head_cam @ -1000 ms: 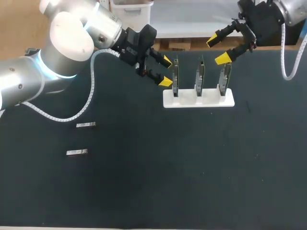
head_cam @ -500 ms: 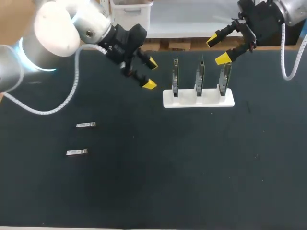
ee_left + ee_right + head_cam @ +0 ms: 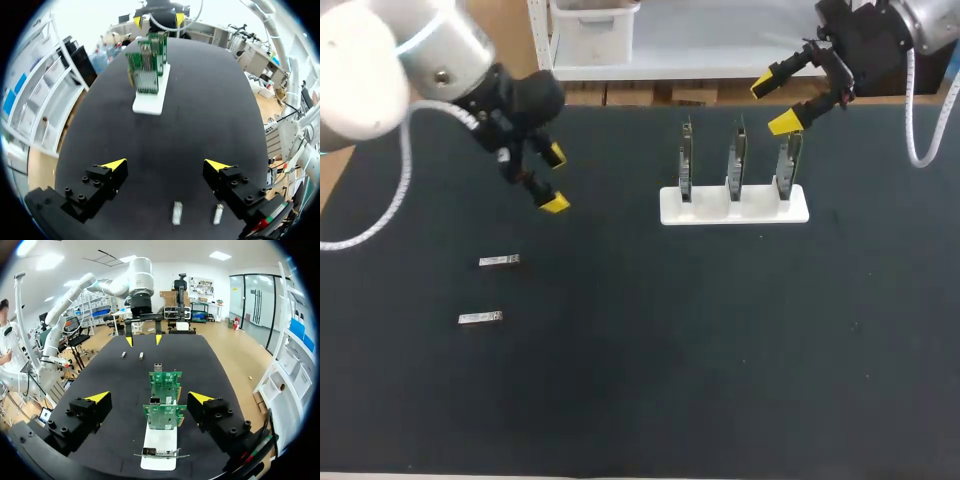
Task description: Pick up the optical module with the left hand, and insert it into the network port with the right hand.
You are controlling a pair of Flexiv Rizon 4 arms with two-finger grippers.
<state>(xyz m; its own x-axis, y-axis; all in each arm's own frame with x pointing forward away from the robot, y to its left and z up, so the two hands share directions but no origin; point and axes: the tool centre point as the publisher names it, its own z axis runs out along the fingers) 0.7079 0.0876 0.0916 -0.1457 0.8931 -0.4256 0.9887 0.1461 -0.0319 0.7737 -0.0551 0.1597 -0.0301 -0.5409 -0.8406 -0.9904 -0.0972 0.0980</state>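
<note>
— Left gripper (image 3: 554,180) has swung off the white rack (image 3: 735,207) toward the first optical module (image 3: 499,261) and second module (image 3: 480,318) lying on the table. Its jaws are wide and empty. Right?
— Right gripper (image 3: 775,104) is unmoved above the rack's right end, spread and empty.
— Left wrist?
— Both modules lie under the gripper, untouched.
— Right wrist?
— Its spread fingers (image 3: 85,412) flank the boards (image 3: 164,385), with the modules far ahead.

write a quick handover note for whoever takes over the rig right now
Left gripper: open, empty, over the table near the two optical modules.
Right gripper: open, empty, by the right-hand board in the white stand.
Modules lie flat on the table, apart.
Done: nothing picked up or inserted.
Left: left arm picks up a module, right inserts it in a network port.
</note>
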